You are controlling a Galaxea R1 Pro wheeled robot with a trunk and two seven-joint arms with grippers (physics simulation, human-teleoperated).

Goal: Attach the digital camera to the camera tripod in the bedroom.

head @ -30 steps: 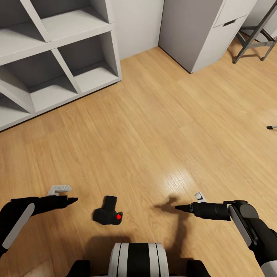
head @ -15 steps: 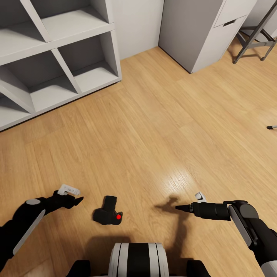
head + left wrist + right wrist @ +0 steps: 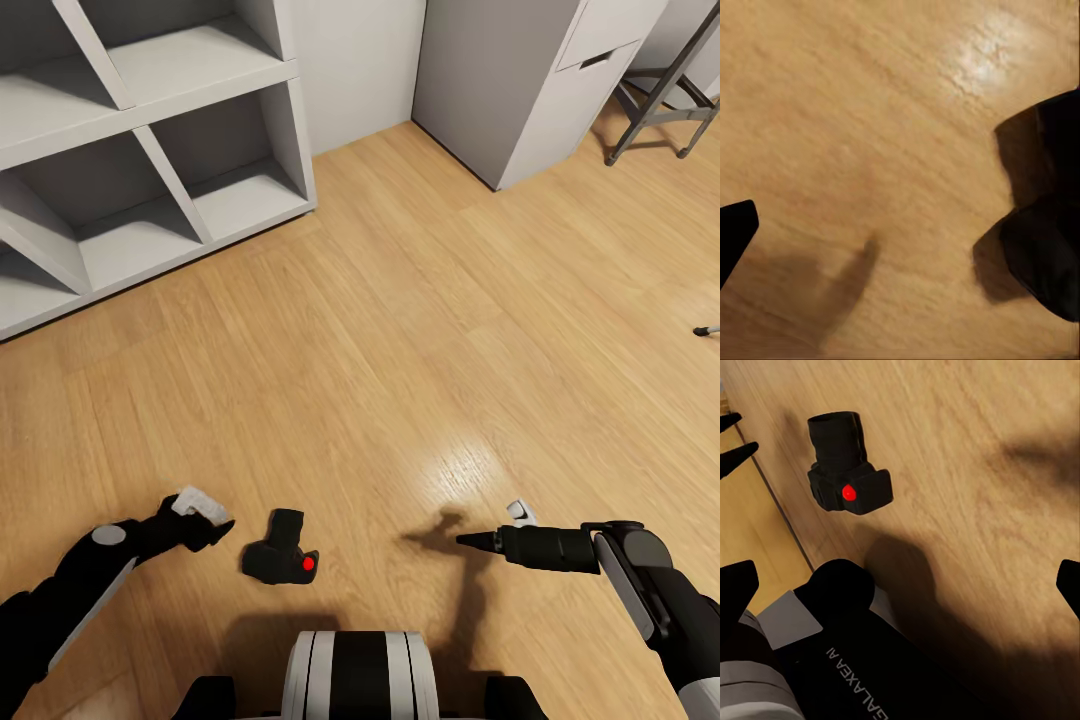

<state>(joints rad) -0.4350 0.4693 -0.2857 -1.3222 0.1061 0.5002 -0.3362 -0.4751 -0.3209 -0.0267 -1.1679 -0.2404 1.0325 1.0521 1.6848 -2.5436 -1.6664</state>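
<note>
The digital camera [image 3: 280,552] lies on the wood plank floor just in front of my base, matte black with its red button facing up; the right wrist view also shows the digital camera [image 3: 847,465]. My left gripper [image 3: 212,514] is open, low over the floor, a short way left of the camera and apart from it. In the left wrist view the camera's dark bulk [image 3: 1046,255] lies at the right edge. My right gripper [image 3: 490,527] hangs open to the camera's right, with nothing between its fingers. A black foot on a slim silver leg [image 3: 706,330], possibly the tripod's, pokes in at the right edge.
A white cube shelf [image 3: 150,150] stands at the back left and a grey drawer cabinet [image 3: 520,80] at the back right. Dark metal frame legs [image 3: 650,110] stand beyond the cabinet. My own trunk [image 3: 357,670] sits right behind the camera. Open floor lies ahead.
My left gripper has swung right and nearer to me, closing in on the camera's left side. The camera and the right arm have not moved.
</note>
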